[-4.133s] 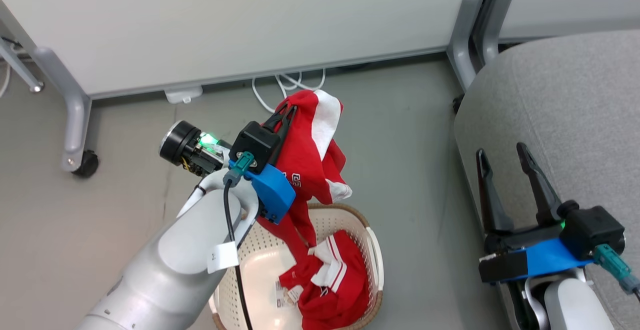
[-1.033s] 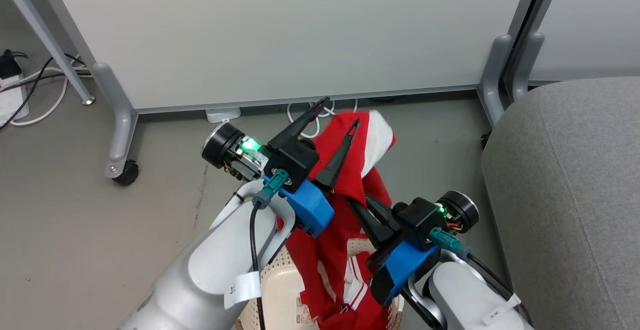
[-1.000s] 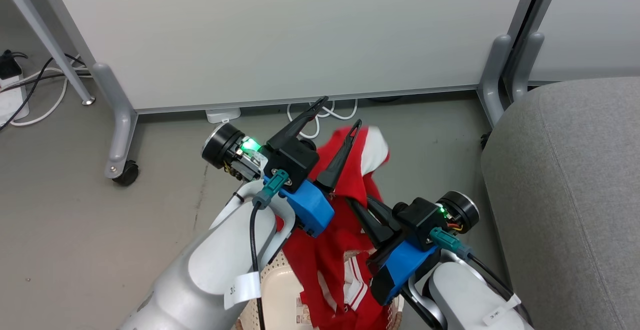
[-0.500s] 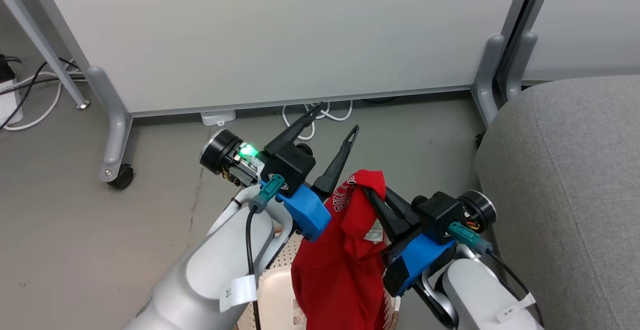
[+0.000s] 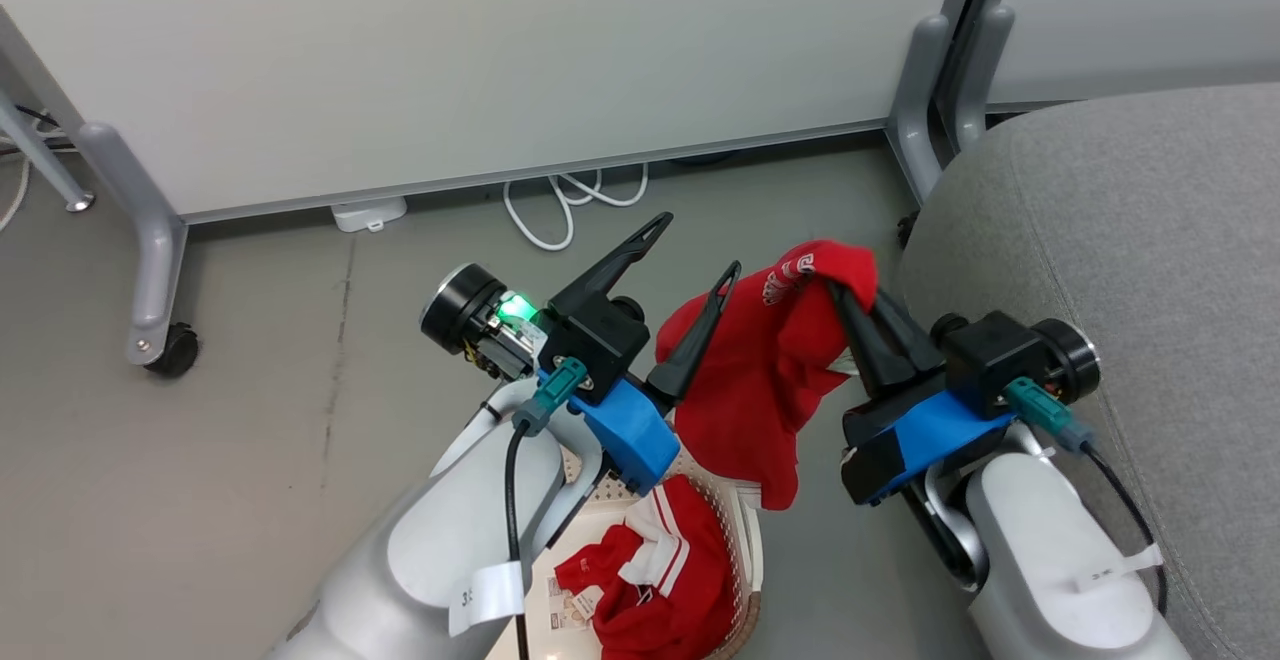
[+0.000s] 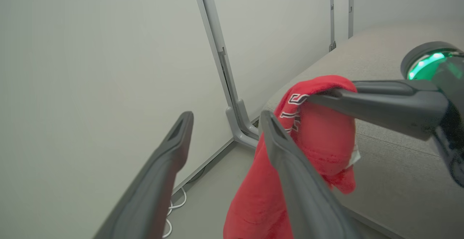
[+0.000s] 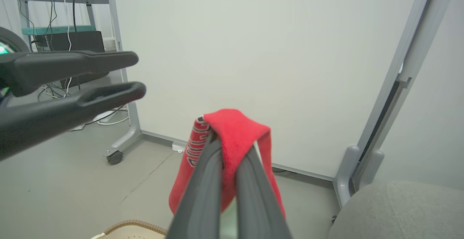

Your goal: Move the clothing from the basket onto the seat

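Red clothing (image 5: 760,380) pinched at tips of right gripper (image 5: 838,287), draping below; left gripper (image 5: 697,245) agape, empty, alongside.

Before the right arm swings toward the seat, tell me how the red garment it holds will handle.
Probably floppy: the red garment hangs in loose folds from the right gripper, pinched at one bunched spot. Likely light, since that thin pinch carries it all. It may sway, its hem hanging down toward the basket.

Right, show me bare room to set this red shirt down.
The seat is bare across its visible top, from the rounded edge beside the right gripper to the wall panel. Crowded: the basket, with red clothing in it, and the gap between right and left gripper, where the shirt hangs.
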{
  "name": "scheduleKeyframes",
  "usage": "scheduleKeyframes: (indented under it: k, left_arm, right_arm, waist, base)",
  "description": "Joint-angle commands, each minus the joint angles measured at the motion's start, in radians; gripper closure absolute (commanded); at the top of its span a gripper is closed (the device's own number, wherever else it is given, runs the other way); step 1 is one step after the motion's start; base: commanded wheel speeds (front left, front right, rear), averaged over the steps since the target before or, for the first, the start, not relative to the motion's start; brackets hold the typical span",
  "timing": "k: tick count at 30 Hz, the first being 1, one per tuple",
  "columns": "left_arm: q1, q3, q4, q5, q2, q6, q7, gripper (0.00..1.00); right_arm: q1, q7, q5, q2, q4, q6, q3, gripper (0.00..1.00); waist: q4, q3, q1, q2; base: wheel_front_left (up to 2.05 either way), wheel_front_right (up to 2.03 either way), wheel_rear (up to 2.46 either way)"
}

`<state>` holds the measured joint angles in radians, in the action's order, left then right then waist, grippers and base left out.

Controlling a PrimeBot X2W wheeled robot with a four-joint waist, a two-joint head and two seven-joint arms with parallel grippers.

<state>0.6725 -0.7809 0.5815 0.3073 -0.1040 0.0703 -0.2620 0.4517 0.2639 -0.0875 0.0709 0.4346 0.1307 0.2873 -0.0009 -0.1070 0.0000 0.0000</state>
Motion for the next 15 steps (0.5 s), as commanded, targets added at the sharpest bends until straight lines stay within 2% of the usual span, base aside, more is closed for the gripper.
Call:
scheduleKeyframes:
  k: [1, 15]
  left_arm:
    - [-0.014, -0.003, -0.005, -0.005, 0.004, 0.003, -0.004, 0.0]
    - [0.004, -0.046, -0.017, -0.027, 0.013, 0.02, -0.004, 0.0]
  right_arm:
    - [0.021, 0.001, 0.011, 0.01, -0.012, 0.0, -0.023, 1.0]
    - [0.041, 0.001, 0.029, 0.012, -0.107, 0.0, -0.214, 1.0]
  waist:
    - [-0.023, -0.02, 0.0, 0.0]
    - [-0.183, -0.122, 0.0, 0.0]
  base:
    - [0.0, 0.0, 0.0]
    - [0.0, 0.0, 0.0]
